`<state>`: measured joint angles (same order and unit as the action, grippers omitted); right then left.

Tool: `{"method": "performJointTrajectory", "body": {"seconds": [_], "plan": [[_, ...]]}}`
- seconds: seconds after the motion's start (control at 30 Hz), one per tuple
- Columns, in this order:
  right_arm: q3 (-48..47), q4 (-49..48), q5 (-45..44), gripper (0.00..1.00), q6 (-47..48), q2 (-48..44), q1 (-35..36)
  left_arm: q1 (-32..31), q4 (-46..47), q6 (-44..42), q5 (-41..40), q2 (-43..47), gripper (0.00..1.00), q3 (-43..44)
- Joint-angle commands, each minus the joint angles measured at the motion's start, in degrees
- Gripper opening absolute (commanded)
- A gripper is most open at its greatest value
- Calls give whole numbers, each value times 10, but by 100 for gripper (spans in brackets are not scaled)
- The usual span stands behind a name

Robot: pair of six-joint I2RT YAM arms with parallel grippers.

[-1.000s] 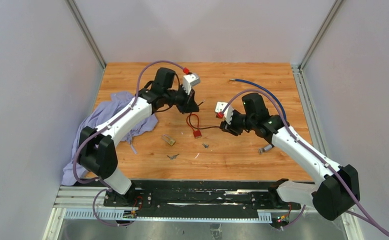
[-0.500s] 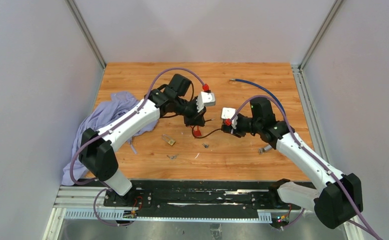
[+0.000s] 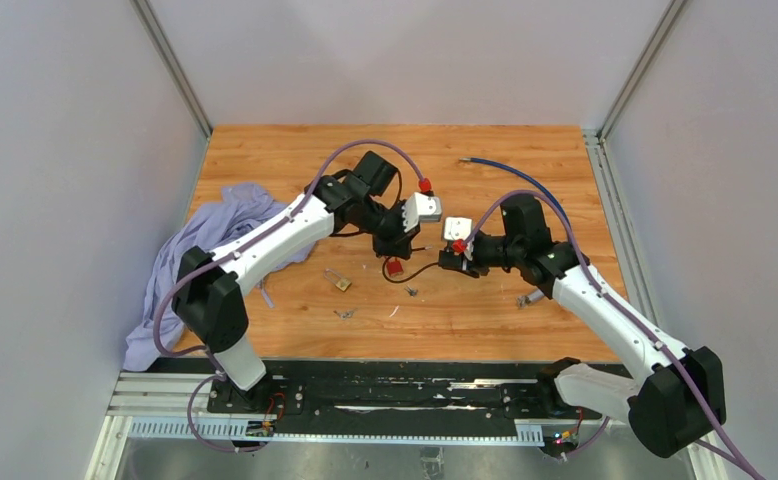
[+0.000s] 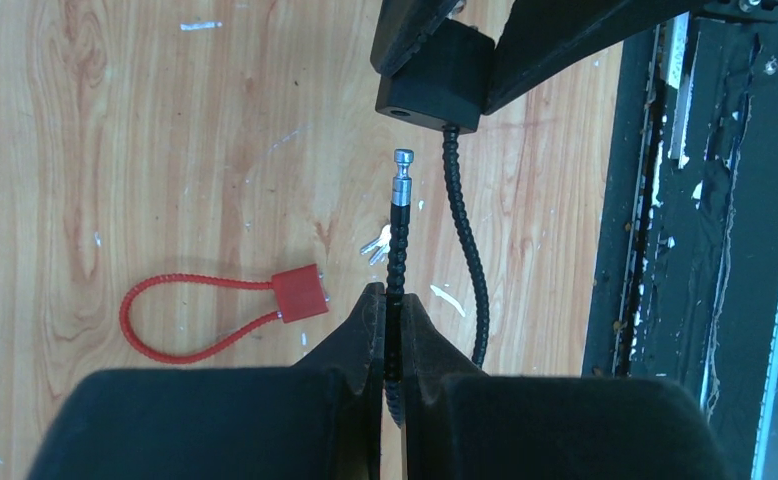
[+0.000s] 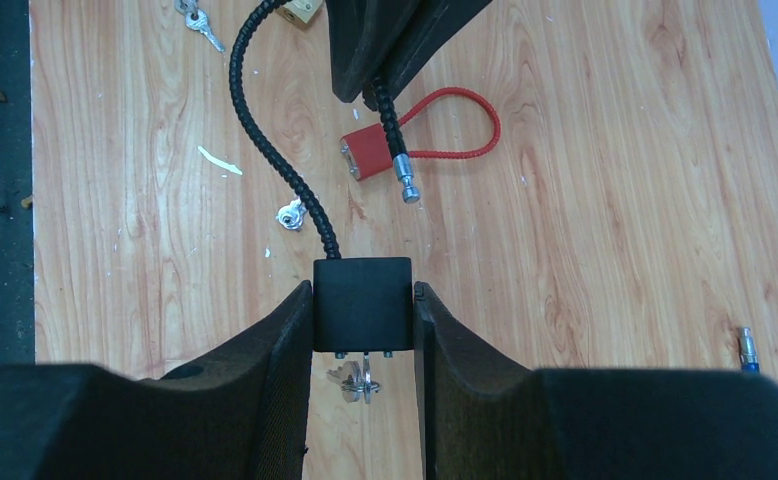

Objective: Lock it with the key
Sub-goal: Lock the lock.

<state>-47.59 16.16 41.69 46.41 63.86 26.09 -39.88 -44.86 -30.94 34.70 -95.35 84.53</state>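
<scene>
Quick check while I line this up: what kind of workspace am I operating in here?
Likely a lab test cell: a wooden tabletop boxed in by plain panels on aluminium posts, with practice locks lying about, such as the red cable lock and brass padlock.

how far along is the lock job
Done: both parts look lifted. In hand: right claw grips the black square lock body, keys showing beneath it; left claw pinches the black ribbed cable behind its metal tip. Left: the tip is short of the body's hole; inserting and turning the key remain.
</scene>
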Motion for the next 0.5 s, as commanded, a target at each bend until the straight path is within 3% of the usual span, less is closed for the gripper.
{"method": "performJointTrajectory", "body": {"seconds": [0.0, 0.47], "plan": [[-6, -36, 18, 1, 7, -5, -8, -12, -23, -5, 5, -13, 0, 15], [-3, -61, -12, 1, -38, 16, -8, 18, -34, 46, 56, 38, 0, 98]]}}
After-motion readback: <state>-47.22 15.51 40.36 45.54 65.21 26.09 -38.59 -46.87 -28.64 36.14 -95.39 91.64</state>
